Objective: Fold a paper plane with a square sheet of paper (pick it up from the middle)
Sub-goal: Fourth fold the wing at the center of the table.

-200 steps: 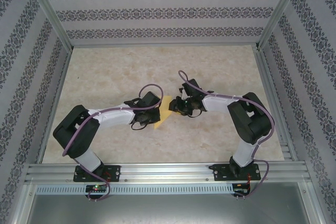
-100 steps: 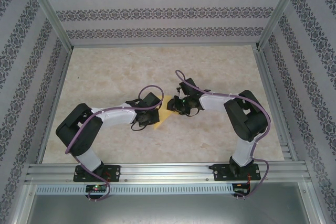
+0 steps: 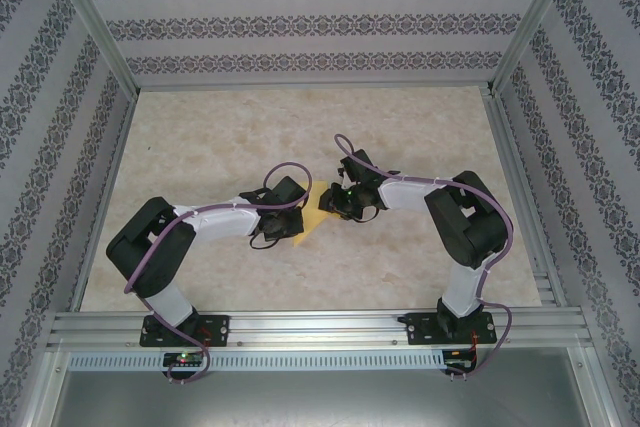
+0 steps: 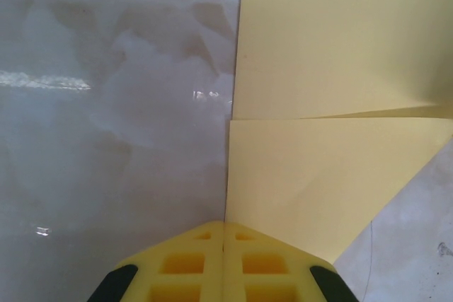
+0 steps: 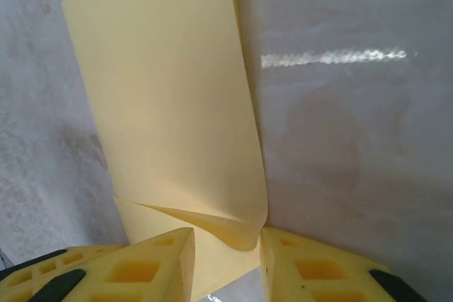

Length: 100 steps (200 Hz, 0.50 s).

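Here, the folded square sheet of paper (image 3: pixel 312 222) (image 4: pixel 318 175) (image 5: pixel 170 104) is lying mid-way across the table (image 3: pixel 200 127), long axis running near-to-far, narrower end nearest. The left gripper (image 3: pixel 290 215) (image 4: pixel 224 225), fingers pressed together, is touching one edge; the right gripper (image 3: pixel 335 205) (image 5: pixel 225 235), jaws spread, is straddling a curled corner.

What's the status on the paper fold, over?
Left gripper shut at edge of thin yellow paper sheet. Right gripper open around its curled corner. Nothing blocking.

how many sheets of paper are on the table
1: the paper, folded, lies between the shut left gripper at one edge and the open right gripper around a curled corner. More could hide under it.
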{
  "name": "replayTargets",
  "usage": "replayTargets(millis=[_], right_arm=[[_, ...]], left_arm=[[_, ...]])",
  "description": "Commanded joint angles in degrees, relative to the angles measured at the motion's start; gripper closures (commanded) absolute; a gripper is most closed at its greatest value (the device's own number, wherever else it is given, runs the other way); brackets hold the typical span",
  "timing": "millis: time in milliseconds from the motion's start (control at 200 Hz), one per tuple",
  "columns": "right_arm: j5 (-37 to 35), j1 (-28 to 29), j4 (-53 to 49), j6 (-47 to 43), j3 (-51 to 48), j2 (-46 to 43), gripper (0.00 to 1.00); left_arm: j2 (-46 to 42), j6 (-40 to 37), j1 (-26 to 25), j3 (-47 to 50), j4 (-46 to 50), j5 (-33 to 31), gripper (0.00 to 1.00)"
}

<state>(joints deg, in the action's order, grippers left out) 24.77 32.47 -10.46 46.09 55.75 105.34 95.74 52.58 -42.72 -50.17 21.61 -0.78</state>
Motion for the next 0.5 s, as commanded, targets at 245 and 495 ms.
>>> replayTargets(millis=[245,495], right_arm=[[1.28,-0.48,2.11,1.88,-0.39,0.22,0.71],[4.10,-0.49,5.67,3.45,-1.75,-0.40,0.74]], left_arm=[[1.02,0.86,0.44,-0.88,2.70,-0.81,0.97],[0.94,0.70,0.44,-1.17,3.09,-0.82,0.97]])
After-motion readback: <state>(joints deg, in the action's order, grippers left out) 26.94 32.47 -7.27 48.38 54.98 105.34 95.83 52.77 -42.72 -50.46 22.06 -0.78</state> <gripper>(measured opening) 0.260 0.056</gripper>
